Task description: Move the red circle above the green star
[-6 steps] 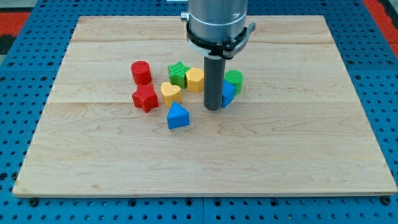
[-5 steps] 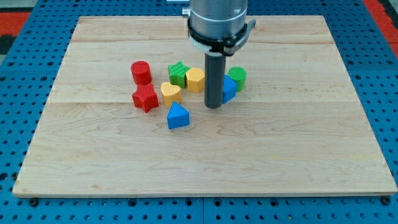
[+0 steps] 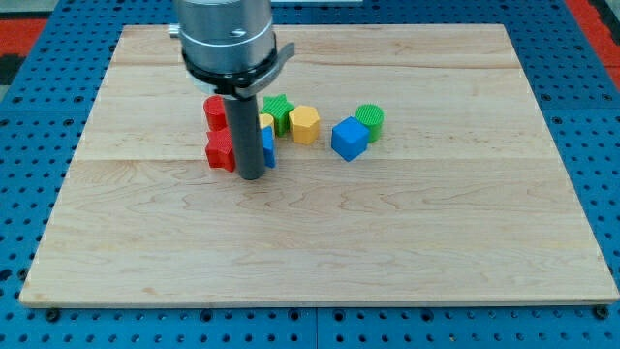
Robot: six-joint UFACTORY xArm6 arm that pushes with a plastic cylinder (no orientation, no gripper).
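Note:
The red circle (image 3: 214, 111) stands at the view's left of the cluster, partly behind my rod. The green star (image 3: 279, 111) sits to its right, at about the same height in the view. My tip (image 3: 250, 176) rests on the board just below the cluster. It covers most of the yellow heart (image 3: 265, 121) and the blue triangle (image 3: 268, 150). The red star (image 3: 220, 152) sits just left of the rod, below the red circle.
A yellow hexagon (image 3: 304, 124) sits right of the green star. A blue cube (image 3: 350, 138) and a green cylinder (image 3: 369, 120) lie farther right. The wooden board (image 3: 387, 242) rests on a blue pegboard.
My rod has moved to the view's left, from beside the blue cube to in front of the yellow heart and blue triangle. The blue triangle now lies a little higher up.

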